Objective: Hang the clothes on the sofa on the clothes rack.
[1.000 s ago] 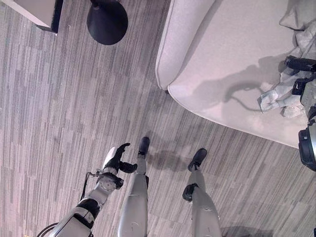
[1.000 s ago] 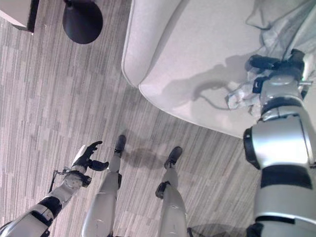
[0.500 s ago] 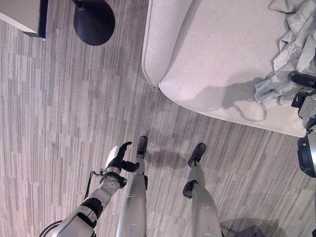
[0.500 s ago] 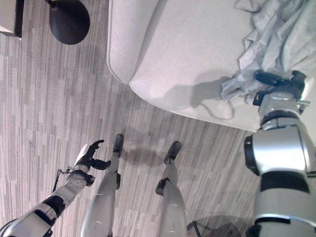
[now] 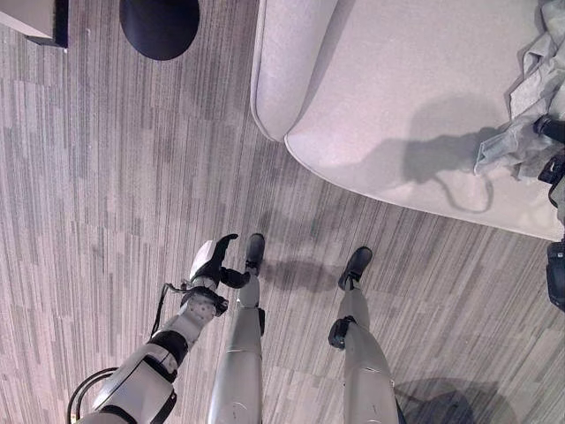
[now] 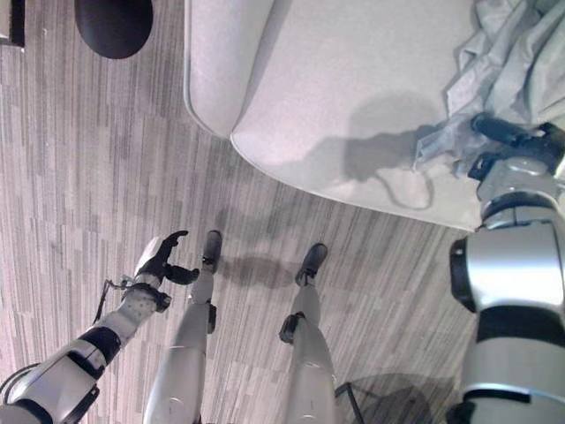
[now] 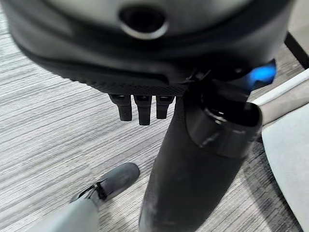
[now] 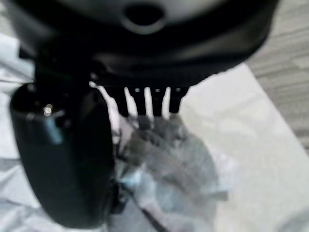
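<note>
In the left eye view the pale grey garment (image 5: pixel 530 132) lay bunched at the far right of the sofa (image 5: pixel 397 88), with the left hand (image 5: pixel 212 263) hanging low over the floor (image 5: pixel 88 177), fingers loosely spread, holding nothing. A dark round base (image 5: pixel 159 26) stood off beyond the sofa's arm.

The right eye view gave more of the heap: soft folds, likely light and limp, best taken at a thick gathered fold. The right hand (image 6: pixel 516 140) sat at its edge.

The left wrist view showed short straight fingers (image 7: pixel 140 107) over bare floor.

The right wrist view added the close look: fingers (image 8: pixel 145 99) and thumb against crumpled cloth; they had not clamped on it.
</note>
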Robot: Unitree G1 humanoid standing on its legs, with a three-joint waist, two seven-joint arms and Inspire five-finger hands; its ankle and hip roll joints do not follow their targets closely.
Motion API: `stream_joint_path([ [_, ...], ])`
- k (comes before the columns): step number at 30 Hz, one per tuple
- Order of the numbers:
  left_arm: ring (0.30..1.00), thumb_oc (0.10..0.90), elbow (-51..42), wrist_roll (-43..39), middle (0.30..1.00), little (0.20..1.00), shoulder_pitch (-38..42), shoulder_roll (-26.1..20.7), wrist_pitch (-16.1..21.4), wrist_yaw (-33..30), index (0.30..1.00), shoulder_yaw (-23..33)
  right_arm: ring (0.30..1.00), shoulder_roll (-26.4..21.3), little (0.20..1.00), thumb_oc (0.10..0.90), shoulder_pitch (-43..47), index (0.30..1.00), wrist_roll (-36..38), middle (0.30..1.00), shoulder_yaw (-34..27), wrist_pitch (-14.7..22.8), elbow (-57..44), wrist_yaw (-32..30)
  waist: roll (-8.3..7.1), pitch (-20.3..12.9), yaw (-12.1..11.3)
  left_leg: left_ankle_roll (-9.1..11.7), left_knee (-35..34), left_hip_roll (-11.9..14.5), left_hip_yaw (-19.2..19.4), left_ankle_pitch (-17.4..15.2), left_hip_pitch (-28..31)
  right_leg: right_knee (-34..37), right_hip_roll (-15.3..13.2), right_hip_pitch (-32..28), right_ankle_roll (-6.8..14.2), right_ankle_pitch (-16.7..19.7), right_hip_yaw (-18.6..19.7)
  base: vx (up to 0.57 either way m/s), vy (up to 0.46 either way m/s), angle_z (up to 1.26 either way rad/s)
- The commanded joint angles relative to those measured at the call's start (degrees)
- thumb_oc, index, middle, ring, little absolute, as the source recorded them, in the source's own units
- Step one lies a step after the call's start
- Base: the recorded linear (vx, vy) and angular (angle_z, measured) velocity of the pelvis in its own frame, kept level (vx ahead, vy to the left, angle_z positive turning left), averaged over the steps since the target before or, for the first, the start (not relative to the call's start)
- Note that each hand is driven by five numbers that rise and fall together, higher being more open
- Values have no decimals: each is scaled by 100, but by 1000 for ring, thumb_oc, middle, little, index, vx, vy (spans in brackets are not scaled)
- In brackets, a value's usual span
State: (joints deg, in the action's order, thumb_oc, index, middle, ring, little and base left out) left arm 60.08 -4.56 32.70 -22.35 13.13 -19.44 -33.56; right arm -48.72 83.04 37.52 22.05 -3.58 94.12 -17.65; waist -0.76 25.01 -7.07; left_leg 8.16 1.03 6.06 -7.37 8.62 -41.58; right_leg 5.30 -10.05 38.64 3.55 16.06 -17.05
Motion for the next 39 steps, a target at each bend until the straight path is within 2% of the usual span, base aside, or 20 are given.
stream_joint_path([
  [1,900,800,124,-126,900,900,-259,-204,145,-38,900,-63,900,-763,900,800,481,900,114,900,844,261,192,-22,31,-136,45,175,-603,227,-259,-32,206,-52,-127,-263,715,-767,257,-15,-15,4],
  [3,900,800,146,-215,900,900,-200,-290,176,14,900,35,900,-779,900,800,571,900,135,900,913,235,163,89,-43,-110,1,188,-603,234,-307,-9,124,-50,-106,-221,711,-777,218,-21,-41,5],
  [4,900,800,139,-238,900,900,-186,-313,183,20,900,69,693,-774,693,662,572,693,156,693,927,227,146,122,-62,-103,-16,190,-603,235,-314,-5,103,-52,-101,-213,708,-781,209,-12,-45,7],
  [5,900,800,126,-254,900,900,-180,-325,189,34,900,98,300,-757,300,400,553,300,179,300,926,231,131,158,-80,-101,-29,192,-603,235,-328,-1,93,-55,-94,-210,704,-784,194,3,-33,12],
  [7,900,800,139,-268,900,900,-194,-379,209,62,900,182,300,-694,300,400,504,300,197,300,937,249,62,234,-127,-115,-56,195,-603,249,-367,10,90,-59,-78,-232,698,-794,166,1,-28,13],
  [11,900,800,250,-456,900,900,-295,-503,239,93,900,564,300,-139,300,400,-43,300,544,300,653,422,-427,421,-294,-219,-47,178,-603,271,-378,-55,280,-65,-32,-433,657,-817,183,-3,-18,-1],
  [16,900,800,205,-540,900,900,-408,-526,248,100,900,769,300,115,300,400,-447,300,847,300,371,567,-869,515,-341,-328,-9,151,-603,270,-320,-133,571,-74,-33,-688,638,-849,200,0,0,0],
  [19,900,800,-10,-427,900,900,-717,-540,252,108,900,891,300,318,300,400,-1059,300,1137,300,-14,753,-1499,582,-354,-487,23,117,-603,255,-269,-239,1019,-100,-77,-1102,621,-911,206,28,15,-3],
  [21,900,800,-433,-402,900,900,-1163,-535,249,153,900,1098,300,500,300,400,-1792,300,1285,300,-324,946,-2430,622,-334,-659,26,87,-603,234,-250,-319,1433,-114,-137,-1564,620,-991,141,88,23,-3],
  [23,900,800,-900,-250,900,900,-1636,-602,227,169,900,1245,300,540,300,400,-2577,300,1351,300,-553,1203,-3846,642,-307,-843,31,30,-603,134,-246,-393,1877,-135,-248,-2080,646,-1067,25,119,86,10],
  [24,900,800,-1196,-47,900,900,-1972,-686,215,189,900,1354,300,490,300,400,-3020,300,1356,300,-637,1346,-4859,712,-274,-1005,4,-10,-603,89,-228,-489,2173,-158,-345,-2416,673,-1124,-74,120,122,22],
  [26,900,800,-1407,103,900,900,-2219,-767,203,226,900,1422,300,399,300,400,-3227,300,1311,300,-635,1443,-5592,738,-266,-1138,-2,-45,-603,43,-214,-536,2356,-156,-418,-2625,704,-1137,-120,57,83,12],
  [27,900,800,-1413,104,900,900,-2222,-771,200,226,900,1420,300,399,300,400,-3241,300,1306,300,-644,1439,-5605,731,-276,-1152,14,-55,-603,19,-228,-511,2329,-149,-439,-2613,712,-1118,-134,62,106,7],
  [28,900,800,-1527,304,900,900,-2435,-796,163,255,900,1473,300,310,300,400,-3442,300,1298,300,-694,1525,-6194,799,-274,-1322,7,-102,-603,-43,-218,-578,2512,-150,-507,-2816,747,-1135,-188,79,117,12],
  [31,900,800,-1898,622,900,900,-2820,-928,149,350,900,1565,300,94,300,400,-3591,300,1089,300,-709,1633,-7082,826,-226,-1691,-74,-160,-603,-129,-183,-734,2895,-147,-635,-3234,806,-1179,-346,98,167,17],
  [33,900,800,-1905,755,900,900,-2936,-925,131,347,900,1630,300,34,300,400,-3424,300,1000,300,-691,1700,-7204,773,-247,-2007,-147,-206,-603,-208,-162,-833,3120,-126,-750,-3507,859,-1166,-455,84,137,12],
  [34,900,800,-1909,757,900,900,-2937,-922,129,346,900,1636,300,34,300,400,-3413,300,999,300,-684,1700,-7202,771,-253,-2005,-127,-218,-603,-234,-174,-809,3106,-114,-771,-3507,868,-1143,-469,78,153,18],
  [37,900,800,-2122,776,900,900,-3160,-812,105,271,900,1805,300,49,300,400,-2967,300,886,300,-621,1760,-7253,588,-319,-2401,-227,-285,-603,-366,-104,-955,3451,-90,-919,-3856,955,-1094,-578,67,130,7],
  [39,900,800,-2162,774,900,900,-3188,-793,106,240,900,1842,300,66,300,400,-2794,300,919,300,-592,1795,-7214,540,-342,-2458,-234,-299,-603,-388,-79,-976,3504,-87,-957,-3915,973,-1079,-585,34,68,-1],
])
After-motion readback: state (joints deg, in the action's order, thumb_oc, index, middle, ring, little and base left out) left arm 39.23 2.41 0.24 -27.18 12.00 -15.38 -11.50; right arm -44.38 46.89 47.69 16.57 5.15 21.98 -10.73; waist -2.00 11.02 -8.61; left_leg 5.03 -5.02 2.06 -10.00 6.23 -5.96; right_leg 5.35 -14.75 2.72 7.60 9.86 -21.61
